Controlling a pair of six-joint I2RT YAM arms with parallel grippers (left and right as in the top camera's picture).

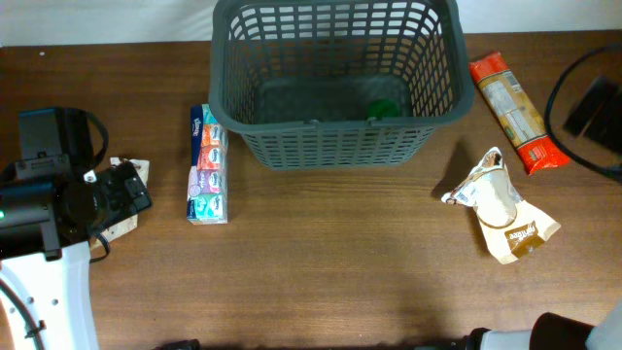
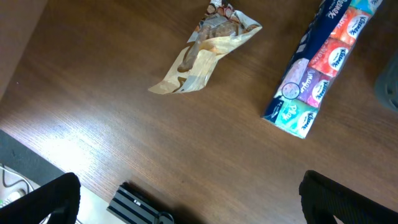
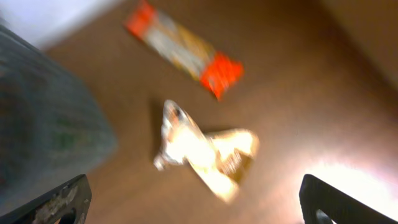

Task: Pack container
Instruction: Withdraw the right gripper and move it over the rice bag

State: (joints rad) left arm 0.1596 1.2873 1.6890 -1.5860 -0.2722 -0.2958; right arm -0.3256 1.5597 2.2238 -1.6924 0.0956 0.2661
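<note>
The dark grey slotted basket (image 1: 335, 136) stands at the back centre, with a green item (image 1: 382, 110) inside. A pack of tissue packets (image 1: 208, 165) lies left of it and also shows in the left wrist view (image 2: 317, 68). A crumpled beige wrapper (image 2: 205, 53) lies on the table; my left gripper (image 1: 121, 194) partly hides it from overhead. The left gripper (image 2: 199, 205) is open and empty. An orange pasta packet (image 1: 515, 112) and a beige snack bag (image 1: 505, 209) lie at the right. My right gripper (image 3: 196, 202) is open and empty, short of the snack bag (image 3: 205, 149). That view is blurred.
The basket wall (image 3: 43, 118) fills the left of the right wrist view. A black cable and a dark object (image 1: 593, 107) sit at the far right edge. A black ribbed block (image 2: 140, 202) lies by the table's edge near the left gripper.
</note>
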